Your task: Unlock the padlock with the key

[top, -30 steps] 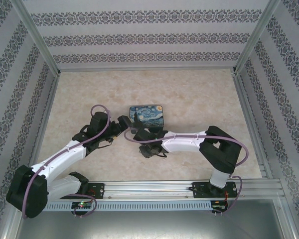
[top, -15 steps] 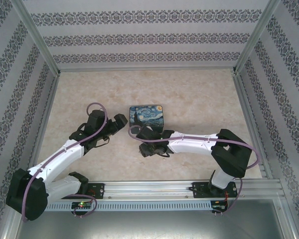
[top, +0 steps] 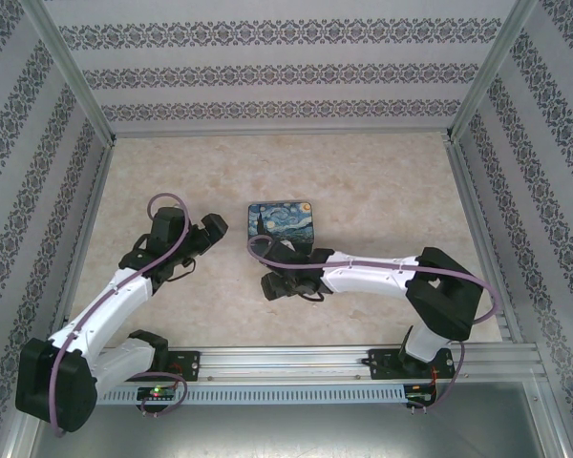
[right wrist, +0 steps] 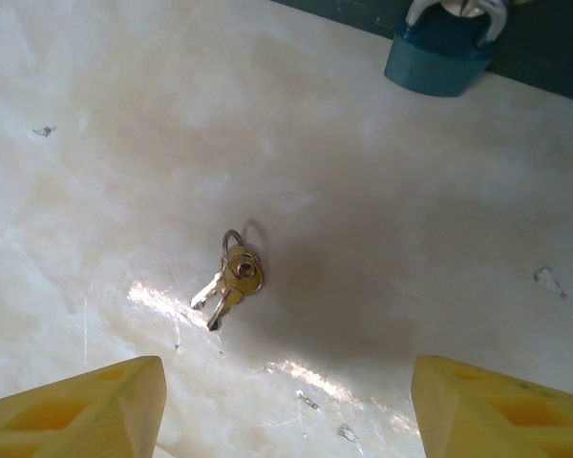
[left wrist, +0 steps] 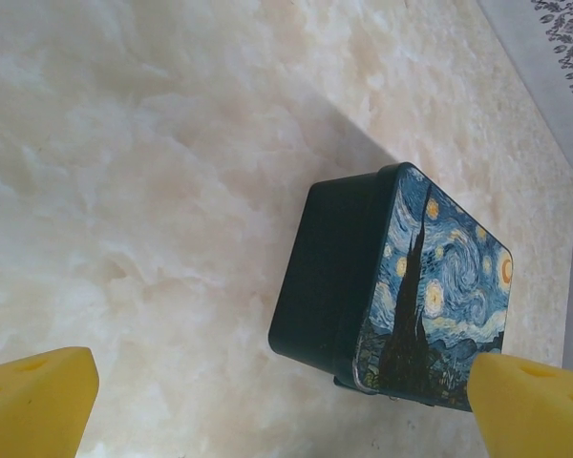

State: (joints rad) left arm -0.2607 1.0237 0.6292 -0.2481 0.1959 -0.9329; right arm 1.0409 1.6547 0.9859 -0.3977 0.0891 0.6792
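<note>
Jaws of the right gripper (right wrist: 286,410) stand wide apart with nothing between them. Those of the left gripper (left wrist: 282,410) are spread fully, likewise empty, facing the painted tin (left wrist: 401,277) near mid-worktop (right wrist: 95,114).

Position: the key (right wrist: 231,277) lies flat on the worktop, on a small ring with a second key, just ahead of the right gripper. It is apart from the padlock (right wrist: 439,52), which sits against the tin's dark wall.

Assessment: the key looks light, thin and stiff, and likely to skate on the glossy surface. Grip it at the head by the ring, leaving the blade clear. The padlock looks small and hard; hold it across the body.
</note>
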